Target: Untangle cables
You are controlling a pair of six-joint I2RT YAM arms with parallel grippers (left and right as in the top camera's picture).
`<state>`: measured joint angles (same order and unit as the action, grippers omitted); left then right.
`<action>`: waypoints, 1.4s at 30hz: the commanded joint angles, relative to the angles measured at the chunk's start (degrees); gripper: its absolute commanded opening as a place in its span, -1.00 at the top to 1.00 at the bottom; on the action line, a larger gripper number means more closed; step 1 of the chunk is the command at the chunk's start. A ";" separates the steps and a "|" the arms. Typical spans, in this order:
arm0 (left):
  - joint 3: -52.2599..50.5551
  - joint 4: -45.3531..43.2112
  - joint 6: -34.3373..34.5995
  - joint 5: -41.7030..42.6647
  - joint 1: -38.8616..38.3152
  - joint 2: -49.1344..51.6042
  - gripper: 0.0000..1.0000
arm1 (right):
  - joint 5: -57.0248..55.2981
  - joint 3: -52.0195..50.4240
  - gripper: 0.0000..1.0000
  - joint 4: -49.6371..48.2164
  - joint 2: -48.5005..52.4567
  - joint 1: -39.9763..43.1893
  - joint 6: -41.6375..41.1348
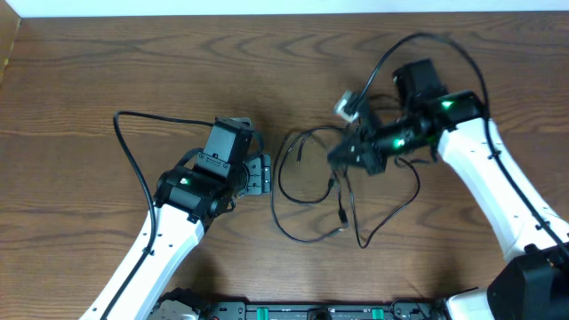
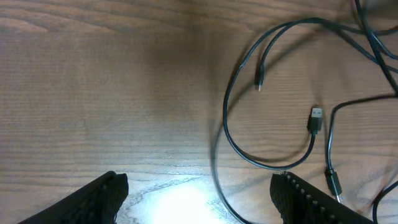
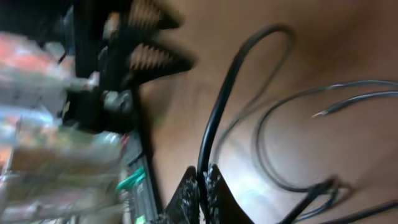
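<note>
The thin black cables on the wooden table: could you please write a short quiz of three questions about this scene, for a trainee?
1. Which gripper is shut on one of the thin black cables?
2. The left gripper is: A) open and empty; B) shut on a plug; C) shut and empty.
3. True or false: the flat silvery plug lies on the brown wooden table, touched by no gripper.
Key: 1. the right gripper, as its own wrist view shows; 2. A; 3. true.
</note>
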<state>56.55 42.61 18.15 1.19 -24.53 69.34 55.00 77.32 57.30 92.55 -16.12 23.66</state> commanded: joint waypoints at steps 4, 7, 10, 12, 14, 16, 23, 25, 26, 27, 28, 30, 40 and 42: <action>-0.90 0.13 -0.37 -0.33 -0.17 0.11 -0.59 | -4.96 3.52 0.98 -14.80 -0.26 5.64 -23.06; -0.90 0.17 -0.35 -0.33 -0.17 0.11 -0.59 | 10.69 6.49 0.98 -24.63 -0.31 7.76 -29.05; -0.90 0.17 -0.35 -0.33 -0.17 0.11 -0.58 | 22.53 9.84 0.98 -43.19 -0.31 9.20 -44.57; -0.90 0.17 -0.37 -0.33 -0.17 0.11 -0.58 | 25.77 12.44 0.98 -60.70 -0.31 10.01 -59.95; -0.90 0.17 -0.37 -0.33 -0.17 0.11 -0.58 | 26.43 15.47 0.98 -82.40 -0.31 11.06 -75.63; -0.90 0.17 -0.37 -0.33 -0.17 0.11 -0.58 | 25.38 19.23 0.98 -101.94 -0.31 12.61 -87.43; -0.90 0.15 -0.37 -0.33 -0.17 0.11 -0.58 | 25.29 38.23 0.98 -116.67 -0.31 22.12 -99.25; -0.90 0.11 -0.37 -0.33 -0.17 0.11 -0.59 | 27.26 41.11 0.98 -112.30 -0.31 24.24 -99.23; -0.90 0.11 -0.37 -0.33 -0.17 0.11 -0.58 | 28.15 41.68 0.98 -110.25 -0.31 25.18 -99.23; -0.90 0.11 -0.37 -0.33 -0.17 0.13 -0.59 | 28.63 41.77 0.98 -109.02 -0.31 25.79 -99.23; -0.90 0.13 -0.37 -0.33 -0.17 0.13 -0.59 | 29.27 41.77 0.98 -107.58 -0.31 26.51 -99.23; -0.90 0.17 -0.37 -0.33 -0.17 0.17 -0.59 | 30.58 41.72 0.98 -104.48 -0.13 27.80 -98.44; -0.94 1.36 -6.32 5.46 -0.20 1.68 -0.49 | 31.30 41.72 0.98 -94.84 0.04 39.91 -93.59; -0.94 0.96 -13.88 15.58 -0.20 2.71 -0.49 | 31.50 41.72 0.98 -93.50 0.04 42.60 -93.64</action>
<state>56.31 43.57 14.31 4.99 -24.51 70.59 87.22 118.74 -37.01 93.03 23.24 -71.07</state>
